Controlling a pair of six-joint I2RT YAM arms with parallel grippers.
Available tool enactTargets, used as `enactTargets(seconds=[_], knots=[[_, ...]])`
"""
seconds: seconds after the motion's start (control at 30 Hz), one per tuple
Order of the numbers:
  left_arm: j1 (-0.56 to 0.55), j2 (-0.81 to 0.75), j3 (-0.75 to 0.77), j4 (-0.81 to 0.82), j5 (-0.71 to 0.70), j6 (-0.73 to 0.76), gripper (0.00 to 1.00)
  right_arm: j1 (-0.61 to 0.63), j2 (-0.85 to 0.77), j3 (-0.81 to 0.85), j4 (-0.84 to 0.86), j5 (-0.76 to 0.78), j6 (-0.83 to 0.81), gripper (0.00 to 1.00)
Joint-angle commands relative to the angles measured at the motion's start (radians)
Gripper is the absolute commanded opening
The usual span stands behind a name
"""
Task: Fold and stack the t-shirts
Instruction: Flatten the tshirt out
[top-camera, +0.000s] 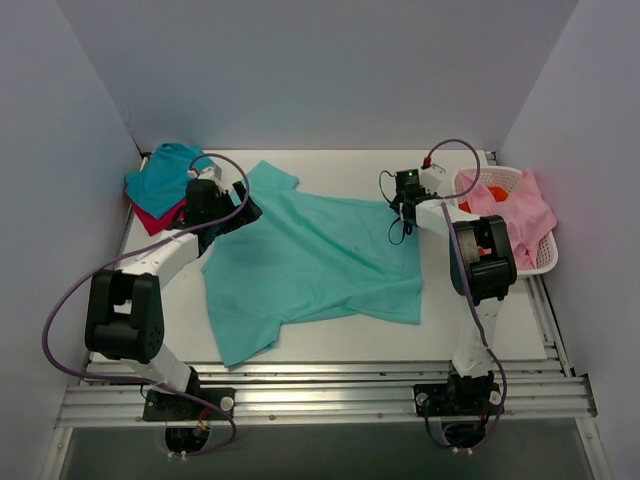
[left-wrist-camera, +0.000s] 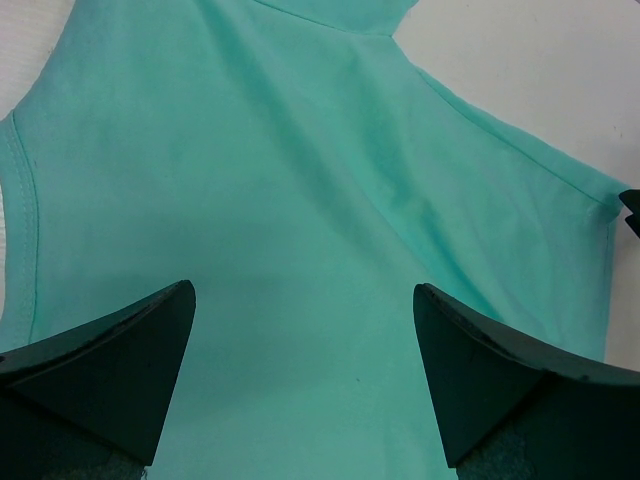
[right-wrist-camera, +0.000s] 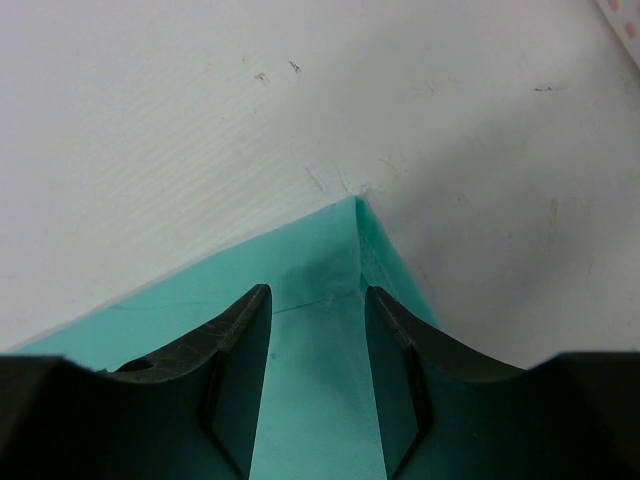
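Left hand (left-wrist-camera: 303, 300) is spread wide, both dark fingers (left-wrist-camera: 110, 370) well apart, and the large mint-green short-sleeved cotton t-shirt (top-camera: 310, 265) fills the wrist view beneath them. Nothing is pinched between the fingers, and they do not touch the cloth. From above, this hand sits over the shirt's far-left part, beside a sleeve.

Over to the right hand (right-wrist-camera: 317, 295): its fingers (right-wrist-camera: 400, 370) are set narrow but with a clear gap, not clamped on anything. They sit right over a pointed corner (right-wrist-camera: 355, 205) of the mint shirt, and flat cloth shows in the gap. Beyond that corner is bare white tabletop (right-wrist-camera: 200, 120), lightly scuffed and ribbed.

The mint cloth is soft and smooth with shallow diagonal creases, and a stitched hem runs along the edge. It lies spread out across the middle of the tabletop, sleeves out, with the near edge a little rumpled.

Counting shirts now: one mint-green, plus one darker teal t-shirt (top-camera: 165, 175) bunched in the far-left corner. That one lies on top of one magenta-red t-shirt (top-camera: 155, 216), which peeks out beneath it. Both are just beside the left hand.

At the far right stands one white plastic lattice basket (top-camera: 535, 258) with a pale pink cloth (top-camera: 525, 205) draped over its rim, near the right hand.
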Motion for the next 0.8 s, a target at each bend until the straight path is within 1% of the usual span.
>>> enactTargets(seconds=[0.0,0.47,0.77], knots=[[0.004,0.001,0.002,0.048,0.003,0.021,1.0,0.006,0.004,0.053,-0.022,0.017,-0.02,0.38],[0.004,0.011,0.004,0.045,0.008,0.024,1.0,0.004,0.032,0.023,0.007,0.021,-0.014,0.38],[0.004,0.013,0.004,0.039,0.002,0.027,1.0,0.001,0.074,0.041,0.013,0.015,-0.013,0.37]])
